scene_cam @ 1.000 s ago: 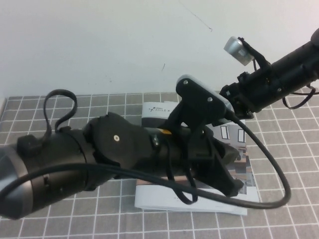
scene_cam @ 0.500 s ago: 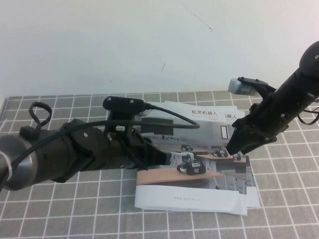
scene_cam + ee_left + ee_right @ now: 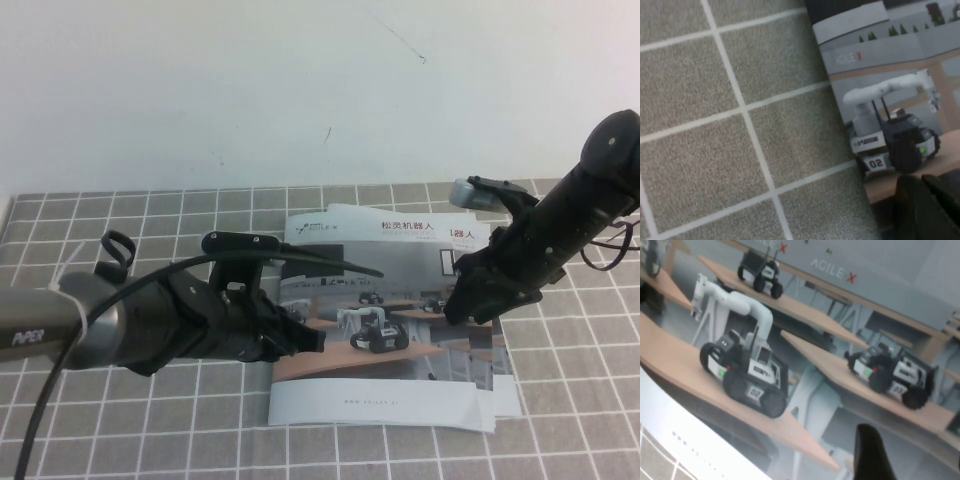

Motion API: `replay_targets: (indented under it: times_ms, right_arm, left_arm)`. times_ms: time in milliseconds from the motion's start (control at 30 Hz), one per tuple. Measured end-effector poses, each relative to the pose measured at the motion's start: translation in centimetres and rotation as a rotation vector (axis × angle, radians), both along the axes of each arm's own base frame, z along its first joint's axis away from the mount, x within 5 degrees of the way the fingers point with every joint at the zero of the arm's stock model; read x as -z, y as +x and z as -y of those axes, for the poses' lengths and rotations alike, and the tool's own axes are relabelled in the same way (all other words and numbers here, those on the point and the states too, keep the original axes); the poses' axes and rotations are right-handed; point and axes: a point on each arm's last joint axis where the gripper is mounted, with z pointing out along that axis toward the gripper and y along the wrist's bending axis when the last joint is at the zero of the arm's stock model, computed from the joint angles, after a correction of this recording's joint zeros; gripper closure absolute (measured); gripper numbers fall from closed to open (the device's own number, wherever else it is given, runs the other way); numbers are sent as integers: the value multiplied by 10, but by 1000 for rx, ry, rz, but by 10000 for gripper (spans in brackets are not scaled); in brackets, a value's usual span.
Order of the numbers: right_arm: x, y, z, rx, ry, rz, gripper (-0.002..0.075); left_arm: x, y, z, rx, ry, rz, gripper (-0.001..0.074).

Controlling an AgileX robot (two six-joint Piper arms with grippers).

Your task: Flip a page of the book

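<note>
The book [image 3: 385, 402] lies flat on the grey tiled surface, mid-table. The page [image 3: 400, 358], its cover leaf with wheeled robots on wooden desks, faces up and bows slightly, so another sheet's edge shows along its right side. My left gripper [image 3: 312, 341] is at the book's left edge. In the left wrist view its dark fingers [image 3: 920, 210] sit together, shut, over the page [image 3: 890, 100]. My right gripper [image 3: 462, 305] hovers over the book's right part. In the right wrist view [image 3: 912, 450] it is open, one finger [image 3: 871, 455] just above the page [image 3: 790, 340].
The tiled grey surface [image 3: 580, 400] extends around the book, and a white wall [image 3: 200, 100] stands behind it. The left arm's black cable [image 3: 330, 262] arcs over the book's upper left corner.
My left arm has drawn back leftward and down, uncovering the book, and its gripper now sits at the left edge. My right arm has lowered onto the book's right part.
</note>
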Motion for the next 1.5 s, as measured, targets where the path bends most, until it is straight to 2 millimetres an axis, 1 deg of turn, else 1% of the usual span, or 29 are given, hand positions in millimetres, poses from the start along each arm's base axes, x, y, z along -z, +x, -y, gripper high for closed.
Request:
replay_targets:
  times_ms: [67,267,567,767,900,1033,1167,1233,1300,1400,1500]
  right_arm:
    - [3,0,-2,-2,-1,-3,359]
    - [6,0,-7,1,34,-10,359]
    - [0,-2,-11,-9,102,-30,358]
    - [-15,-6,-12,-27,121,-20,358]
    - [-30,-6,-13,-39,138,5,358]
    - [-41,-6,-17,-45,192,2,358]
    - [-47,-6,-22,-39,273,-2,358]
    - [-49,-6,-25,-37,300,-3,358]
    - [-50,-7,-26,-42,316,-4,358]
    - [-51,-7,-27,-46,333,-6,358]
    - [-55,-7,-30,-45,385,-4,358]
  left_arm:
    - [4,2,0,-4,5,-6,737]
    - [7,4,-1,-12,11,-8,737]
    - [8,5,-2,-19,15,-6,737]
    - [9,5,-2,-19,16,-6,737]
    - [9,5,-2,-19,16,-6,737]
    - [9,5,-2,-21,18,-4,737]
    - [9,5,-2,-21,18,-4,737]
    - [5,5,-2,-21,12,6,737]
    - [-5,4,-2,-19,-2,26,737]
    - [-33,-1,-1,-1,-46,83,737]
    - [-69,-17,8,69,-97,152,737]
